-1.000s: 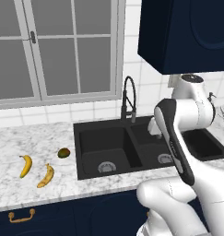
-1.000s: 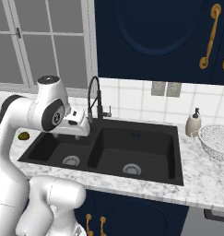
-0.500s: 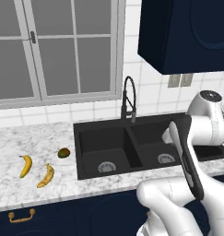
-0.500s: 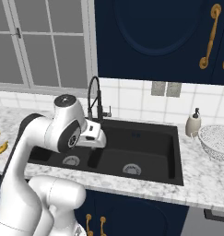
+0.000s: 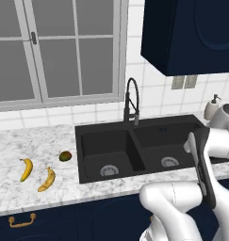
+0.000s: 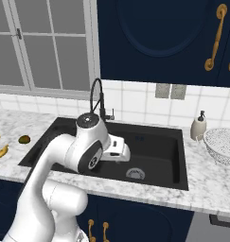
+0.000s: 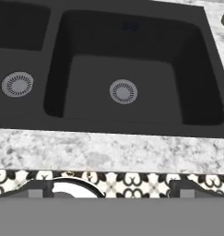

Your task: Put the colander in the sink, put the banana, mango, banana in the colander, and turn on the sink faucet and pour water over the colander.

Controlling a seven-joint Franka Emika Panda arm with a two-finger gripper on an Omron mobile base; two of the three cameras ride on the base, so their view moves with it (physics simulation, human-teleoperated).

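Observation:
The white speckled colander stands on the counter to the right of the black double sink, past the soap dispenser. Left of the sink lie the mango and two bananas, apart from each other. The black gooseneck faucet rises behind the divider between the basins. My gripper hangs in front of the right basin, open and holding nothing. In the hand view its fingertips sit wide apart above the counter's front edge, looking into the sink and at the right drain.
A small white soap dispenser stands between the sink and the colander. Dark blue wall cabinets hang above the right side, and a window is behind the left counter. My arm hides part of the left basin in the right base view.
The arm has swung rightward and down, carrying the hand from near the faucet to in front of the right basin. The fruit and colander have not moved.

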